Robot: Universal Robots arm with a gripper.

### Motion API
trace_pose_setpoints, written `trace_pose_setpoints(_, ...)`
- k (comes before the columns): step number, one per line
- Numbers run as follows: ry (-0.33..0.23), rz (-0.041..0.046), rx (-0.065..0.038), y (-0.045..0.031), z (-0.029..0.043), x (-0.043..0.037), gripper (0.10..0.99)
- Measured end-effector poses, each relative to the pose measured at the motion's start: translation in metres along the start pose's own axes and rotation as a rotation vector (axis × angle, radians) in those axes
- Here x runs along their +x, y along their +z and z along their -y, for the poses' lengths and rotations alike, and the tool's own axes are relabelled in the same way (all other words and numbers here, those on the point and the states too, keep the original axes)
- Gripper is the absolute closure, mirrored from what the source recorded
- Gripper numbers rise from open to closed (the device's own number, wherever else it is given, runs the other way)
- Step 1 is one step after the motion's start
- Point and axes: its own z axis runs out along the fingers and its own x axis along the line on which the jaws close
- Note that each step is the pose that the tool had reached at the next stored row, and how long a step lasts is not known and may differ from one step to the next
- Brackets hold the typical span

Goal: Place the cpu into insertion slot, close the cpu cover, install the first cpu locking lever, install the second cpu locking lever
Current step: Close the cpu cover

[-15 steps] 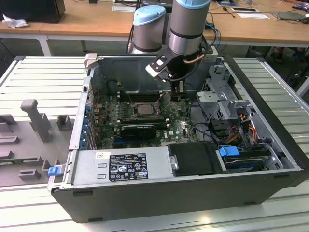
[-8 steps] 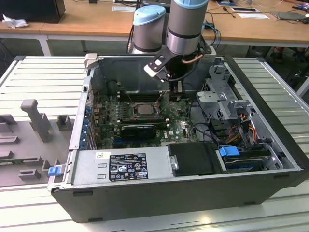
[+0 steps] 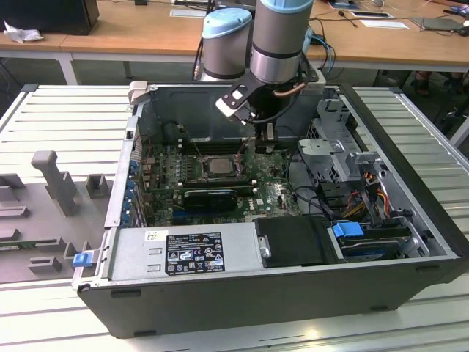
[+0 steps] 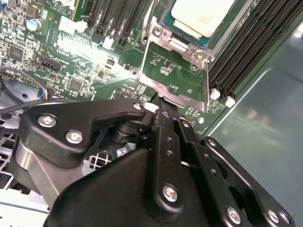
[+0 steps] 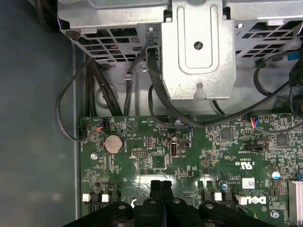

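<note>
Exterior view: we see the arm reaching down into the open computer case (image 3: 242,293), the gripper (image 3: 267,141) low over the motherboard (image 3: 272,192), just beside the socket on the exterior view's right. The cpu (image 3: 218,166) lies flat in the insertion slot (image 3: 201,169), near the middle of the board.

In the second wrist view, the cpu (image 4: 201,16) shows its pale top, seated inside the insertion slot (image 4: 166,22), with black memory slots (image 4: 246,52) alongside. The cpu cover (image 4: 180,97) is swung off the chip, and green board shows through its window. The gripper (image 4: 160,100) tips meet the cover's free edge.

In the first wrist view, the gripper (image 5: 161,183) fingers are pressed together, with no gap seen. We cannot tell whether the cover's edge is pinched between them.
</note>
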Motion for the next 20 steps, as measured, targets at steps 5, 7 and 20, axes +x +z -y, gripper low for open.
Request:
trace_pose_setpoints(5,0.0,0.0,0.0,-0.0001,0.0035,-0.0001,0.98)
trace_pose_setpoints(7,0.0,0.0,0.0,-0.0001,0.0041,-0.0001,0.98)
trace_pose_setpoints(20,0.0,0.0,0.0,-0.0003,0.0108,-0.0003,0.98)
